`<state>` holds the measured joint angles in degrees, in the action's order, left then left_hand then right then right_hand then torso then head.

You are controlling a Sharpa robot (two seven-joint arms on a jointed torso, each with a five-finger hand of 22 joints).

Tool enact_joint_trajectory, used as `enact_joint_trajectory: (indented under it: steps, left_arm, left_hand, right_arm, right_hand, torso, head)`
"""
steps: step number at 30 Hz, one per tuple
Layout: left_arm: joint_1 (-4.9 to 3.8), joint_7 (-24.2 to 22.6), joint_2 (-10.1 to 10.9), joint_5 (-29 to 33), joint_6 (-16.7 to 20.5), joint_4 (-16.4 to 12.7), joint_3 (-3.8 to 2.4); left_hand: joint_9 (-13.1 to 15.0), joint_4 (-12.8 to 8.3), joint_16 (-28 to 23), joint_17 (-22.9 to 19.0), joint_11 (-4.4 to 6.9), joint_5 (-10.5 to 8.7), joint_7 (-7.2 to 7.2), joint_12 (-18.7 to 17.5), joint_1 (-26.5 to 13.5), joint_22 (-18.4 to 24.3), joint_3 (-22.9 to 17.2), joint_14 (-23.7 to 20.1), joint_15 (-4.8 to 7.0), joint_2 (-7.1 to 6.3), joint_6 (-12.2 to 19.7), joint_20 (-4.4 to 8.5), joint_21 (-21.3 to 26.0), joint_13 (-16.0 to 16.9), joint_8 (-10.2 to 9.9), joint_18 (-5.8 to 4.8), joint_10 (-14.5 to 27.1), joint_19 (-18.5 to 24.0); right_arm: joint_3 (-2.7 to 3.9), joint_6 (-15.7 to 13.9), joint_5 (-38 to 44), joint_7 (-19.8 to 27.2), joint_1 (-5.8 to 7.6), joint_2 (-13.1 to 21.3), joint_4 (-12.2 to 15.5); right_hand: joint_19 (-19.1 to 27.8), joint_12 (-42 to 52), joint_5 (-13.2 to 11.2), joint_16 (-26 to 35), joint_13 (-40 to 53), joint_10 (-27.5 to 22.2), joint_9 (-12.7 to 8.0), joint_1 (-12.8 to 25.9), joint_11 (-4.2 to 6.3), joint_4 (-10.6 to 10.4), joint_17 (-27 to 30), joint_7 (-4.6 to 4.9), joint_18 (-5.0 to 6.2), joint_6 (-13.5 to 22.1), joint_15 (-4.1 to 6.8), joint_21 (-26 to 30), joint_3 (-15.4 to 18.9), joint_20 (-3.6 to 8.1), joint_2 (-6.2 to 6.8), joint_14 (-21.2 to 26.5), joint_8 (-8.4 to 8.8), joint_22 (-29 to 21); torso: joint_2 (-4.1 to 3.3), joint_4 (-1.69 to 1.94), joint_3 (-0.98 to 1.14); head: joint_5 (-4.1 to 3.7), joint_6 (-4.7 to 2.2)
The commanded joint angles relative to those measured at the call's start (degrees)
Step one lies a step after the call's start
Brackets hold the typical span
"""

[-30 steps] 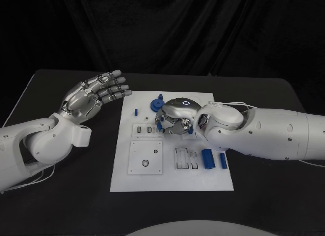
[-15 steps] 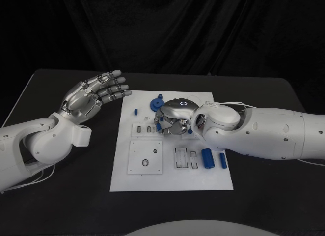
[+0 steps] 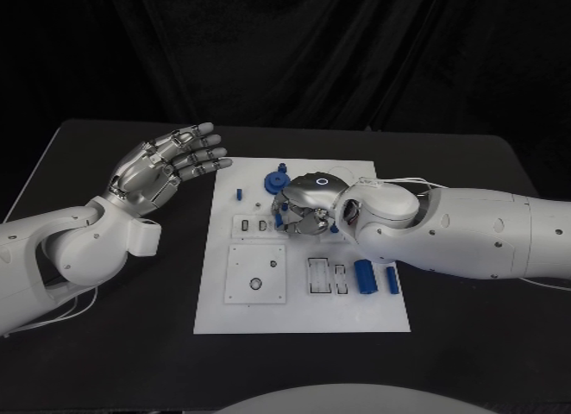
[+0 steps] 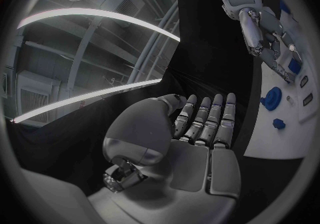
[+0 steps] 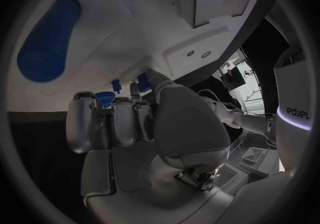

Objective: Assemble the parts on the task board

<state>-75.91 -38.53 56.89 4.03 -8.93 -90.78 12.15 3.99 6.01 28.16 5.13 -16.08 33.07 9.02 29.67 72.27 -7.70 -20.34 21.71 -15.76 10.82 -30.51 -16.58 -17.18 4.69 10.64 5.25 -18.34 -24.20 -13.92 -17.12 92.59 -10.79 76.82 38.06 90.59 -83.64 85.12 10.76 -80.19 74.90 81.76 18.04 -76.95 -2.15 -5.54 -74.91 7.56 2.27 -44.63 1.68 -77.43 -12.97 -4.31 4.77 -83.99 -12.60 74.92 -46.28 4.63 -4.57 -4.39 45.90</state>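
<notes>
The white task board (image 3: pixel 304 310) lies in the middle of the table. My right hand (image 3: pixel 308 205) hangs over the board's middle with its fingers curled down, and thumb and fingertip are over a small blue part (image 3: pixel 280 220) on the board; the right wrist view shows that part (image 5: pixel 143 81) near the fingertips of the right hand (image 5: pixel 146 122). A blue gear (image 3: pixel 276 181) and a small blue peg (image 3: pixel 238 196) sit on the board's far left. Two blue cylinders (image 3: pixel 364 278) lie to the right of the slots. My left hand (image 3: pixel 161 168) is raised left of the board, fingers spread, holding nothing.
A square white plate with holes (image 3: pixel 257 274) sits on the board's near left, with rectangular slots (image 3: pixel 321 278) beside it. Black table (image 3: pixel 111 328) surrounds the board. My right forearm (image 3: pixel 485 233) lies across the board's right edge.
My right hand and wrist have crept slightly left over the board, still curled above the small part. The left hand has not moved.
</notes>
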Motion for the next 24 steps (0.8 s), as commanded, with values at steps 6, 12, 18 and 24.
enact_joint_trajectory:
  steps: [6,12,18,24]
  left_arm:
    - [0.35,-0.4,0.0,0.2,-1.0,0.1,-0.05]
    - [0.52,-0.4,0.2,0.2,-1.0,0.2,-0.05]
    - [0.67,-0.2,0.4,0.2,-0.7,0.0,-0.06]
    - [0.68,0.0,0.6,0.2,1.3,0.1,-0.08]
  left_hand:
    - [0.0,0.0,0.2,-0.1,-0.47,0.03,0.59,0.2,-0.6,0.1,-0.5,-0.4,-0.07,0.18,0.0,0.10,0.1,0.1,0.1,-0.61,0.0,0.4]
    - [0.0,0.0,0.2,-0.1,-0.47,0.03,0.59,0.2,-0.6,0.1,-0.5,-0.4,-0.07,0.18,0.0,0.10,0.1,0.1,0.1,-0.61,0.0,0.4]
    - [0.0,0.0,0.3,-0.1,-0.52,0.12,0.57,0.2,-0.7,0.2,-0.8,-0.6,-0.13,0.09,-0.1,0.08,0.3,0.0,0.1,-0.69,0.0,0.8]
    - [0.1,-0.1,0.4,-0.2,-0.67,0.04,0.73,0.4,-1.0,0.3,-1.3,-1.0,-0.15,-0.36,-0.6,0.07,0.5,0.1,0.4,-0.70,-0.1,1.3]
  right_arm:
    - [-0.10,1.4,0.7,-1.0,-0.37,0.0,-0.1]
    - [-0.10,0.4,0.7,-0.1,-0.39,0.3,0.1]
    - [-0.09,-3.5,0.7,3.1,-0.39,1.1,1.0]
    - [-0.08,-9.8,-1.8,8.6,-0.35,2.7,2.5]
  right_hand:
    - [0.2,-1.0,-3.2,0.5,4.0,-1.5,-1.9,0.1,0.28,-0.1,-6.3,-0.11,1.13,3.7,0.19,1.0,1.4,-0.12,0.76,-2.3,3.51,10.1]
    - [0.2,-1.7,-5.2,0.7,2.9,-2.4,-3.6,0.1,0.51,-1.0,-6.2,-0.38,1.17,6.0,0.38,1.3,2.7,0.08,1.33,-2.2,5.55,10.2]
    - [0.3,-2.9,-7.8,0.8,1.2,-3.6,-5.7,-0.2,0.66,-4.7,-6.0,-0.58,1.20,7.8,0.53,1.7,4.6,0.23,3.39,-2.1,6.65,10.2]
    - [0.5,-3.9,-8.0,1.2,-0.2,-4.9,-6.7,-0.9,0.72,-9.3,-5.7,-0.64,1.29,7.3,0.59,2.4,6.0,0.35,4.94,-1.8,6.88,10.2]
  torso:
    - [0.00,0.00,-0.01]
    - [0.00,-0.01,-0.01]
    - [0.01,-0.05,0.00]
    - [0.27,-0.24,0.19]
  head:
    - [0.02,0.15]
    - [0.19,0.34]
    - [0.20,0.13]
    - [0.87,-1.04]
